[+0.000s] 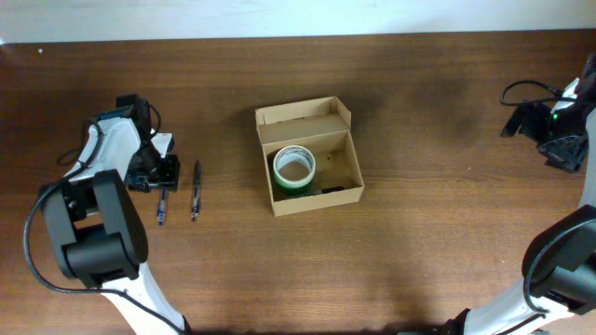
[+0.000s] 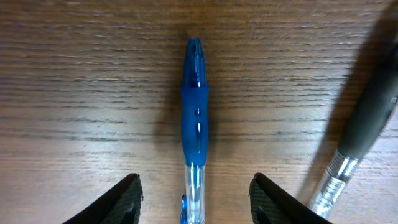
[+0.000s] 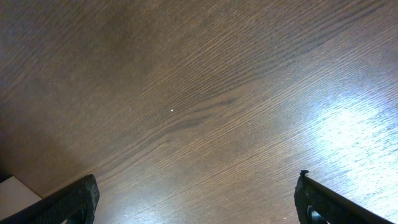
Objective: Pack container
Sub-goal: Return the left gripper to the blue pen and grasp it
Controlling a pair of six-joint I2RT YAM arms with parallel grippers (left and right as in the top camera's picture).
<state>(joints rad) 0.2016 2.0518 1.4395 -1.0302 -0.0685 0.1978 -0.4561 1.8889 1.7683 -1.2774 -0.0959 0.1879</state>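
Fingers [image 2: 127,199] of the left pincer [image 2: 196,186] stand spread apart with nothing gripped, one on each side of a blue pen [image 2: 194,118]. The pen lies flat on the wooden table [image 1: 419,233] in the gap between them, touching neither finger, with its tip pointing away from the pincer. Just beside it, outside one finger, lies a dark pen [image 2: 367,118] with a silvery section, slanted a little against the blue one (in the overhead view the two lie almost side by side).

Farther on from that pincer, past the dark pen and well apart from both, sits the container [image 1: 317,201], a plain brown cardboard box. Its lid flap [image 1: 303,113] is open and folded back. A green tape roll [image 1: 294,167] lies flat inside, in the end of the box nearer the left pincer.

Farthest away, beyond the container, the right pincer [image 3: 199,202] hangs above the table. Its fingers [image 3: 74,199] are set wide apart and hold nothing, with table wood showing between them.
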